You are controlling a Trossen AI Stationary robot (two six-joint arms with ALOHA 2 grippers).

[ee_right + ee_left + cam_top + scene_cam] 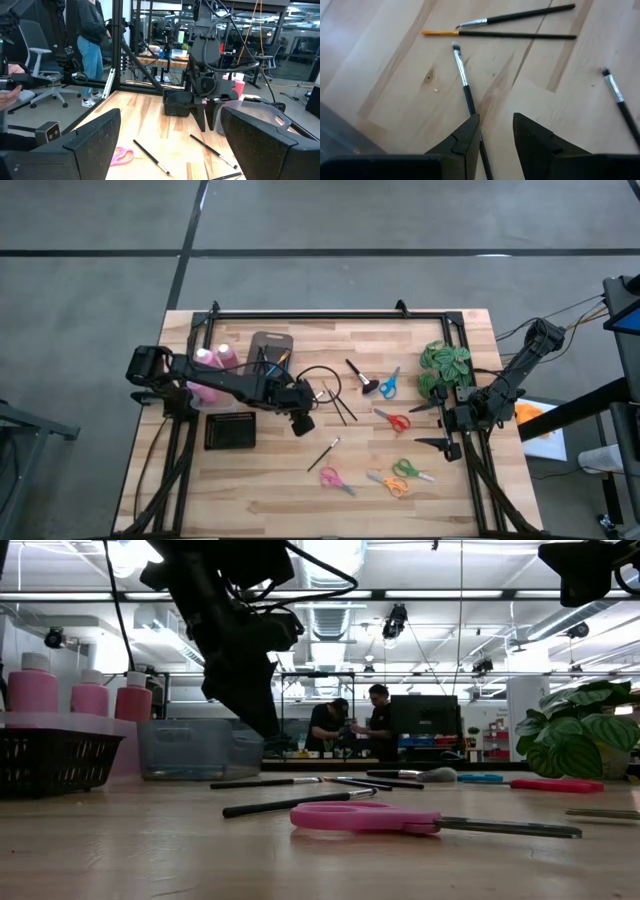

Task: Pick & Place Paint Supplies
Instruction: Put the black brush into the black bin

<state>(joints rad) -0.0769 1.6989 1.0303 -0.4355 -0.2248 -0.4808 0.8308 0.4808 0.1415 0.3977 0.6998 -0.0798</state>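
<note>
Pale butcher-block table, planks running lengthwise, inside a black tube frame. Beyond it a bright workshop with strip lights, desks, and two people standing far back.

Left claw hanging low over mid-table, blunt dark wedge fingers partly apart with nothing gripped. Directly beneath, running up between the fingertips: thin black brush with silver collar and pale tip, flat on the wood. Just ahead of the claw, two more slim black brushes lying near-parallel, one orange-tipped. Another brush off to one side.

Behind the claw on the arm side: clear grey tub already holding brushes, black mesh basket, round pink bottles with white caps.

Right claw parked at the table's edge, fingers spread wide and empty, beside a leafy green plant. Pink scissors nearer the front.
</note>
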